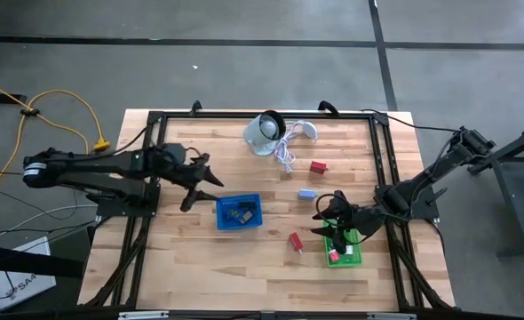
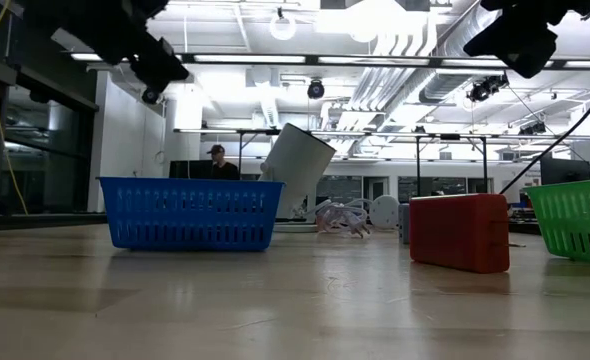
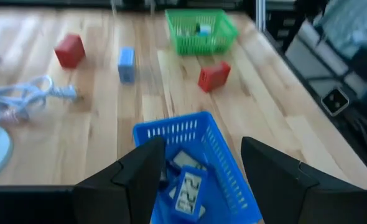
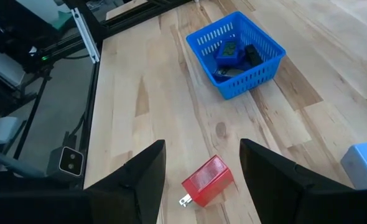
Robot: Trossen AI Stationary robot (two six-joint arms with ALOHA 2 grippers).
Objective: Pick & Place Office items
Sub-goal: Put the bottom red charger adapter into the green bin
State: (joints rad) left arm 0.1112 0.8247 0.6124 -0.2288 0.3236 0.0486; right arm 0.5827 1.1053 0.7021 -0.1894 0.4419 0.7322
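Note:
My left gripper (image 1: 203,192) hangs open in the air just left of the blue mesh basket (image 1: 238,212). In the left wrist view its fingers frame that basket (image 3: 216,149), which holds dark blue-black pieces and one with a display (image 3: 186,191). My right gripper (image 1: 321,223) is open above the table, beside the green basket (image 1: 349,250). In the right wrist view a red block (image 4: 208,181) lies on the wood below its fingers. A second red block (image 1: 318,165) and a pale blue block (image 1: 307,193) lie flat on the table farther back.
The white round device (image 1: 265,132) with its white cable (image 1: 286,158) sits near the far edge. The green basket holds small red and pale pieces (image 1: 334,255). A black frame (image 1: 382,151) rims the table. Bare wood lies along the near edge. A person (image 2: 215,160) sits in the room beyond.

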